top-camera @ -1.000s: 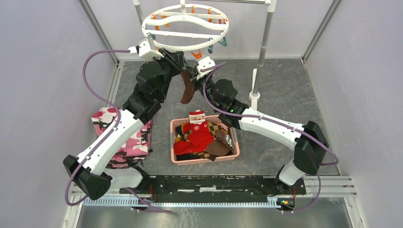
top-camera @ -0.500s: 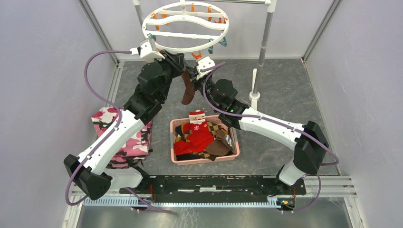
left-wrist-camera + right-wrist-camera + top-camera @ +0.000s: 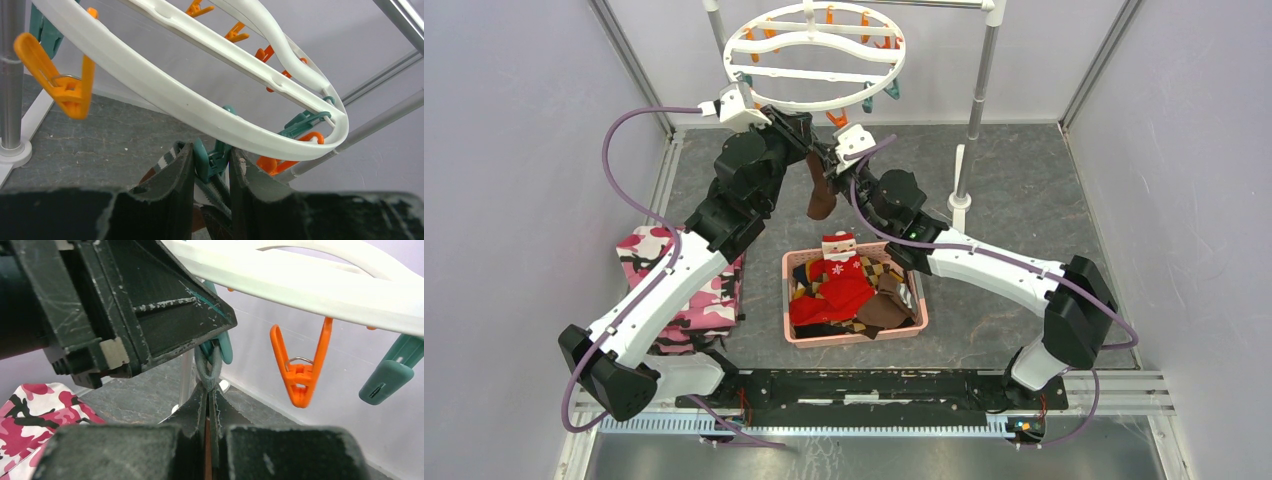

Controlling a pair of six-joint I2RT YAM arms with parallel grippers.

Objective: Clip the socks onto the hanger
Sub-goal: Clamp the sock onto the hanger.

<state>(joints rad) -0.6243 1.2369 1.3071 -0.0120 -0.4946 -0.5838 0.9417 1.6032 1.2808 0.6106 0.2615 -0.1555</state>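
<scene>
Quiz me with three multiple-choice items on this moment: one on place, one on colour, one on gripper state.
1. The dark brown sock hangs: A above the hanger; B below its near rim; C beyond its far rim.
2. The clip between the fingers of the left gripper is: A orange; B white; C teal.
3. The right gripper is: A shut on the sock; B wide open; C shut on nothing.
Answers: 1 B, the top view shows it dangling under that rim. 2 C, the left wrist view shows teal plastic pinched. 3 A, its fingers press together on fabric.
</scene>
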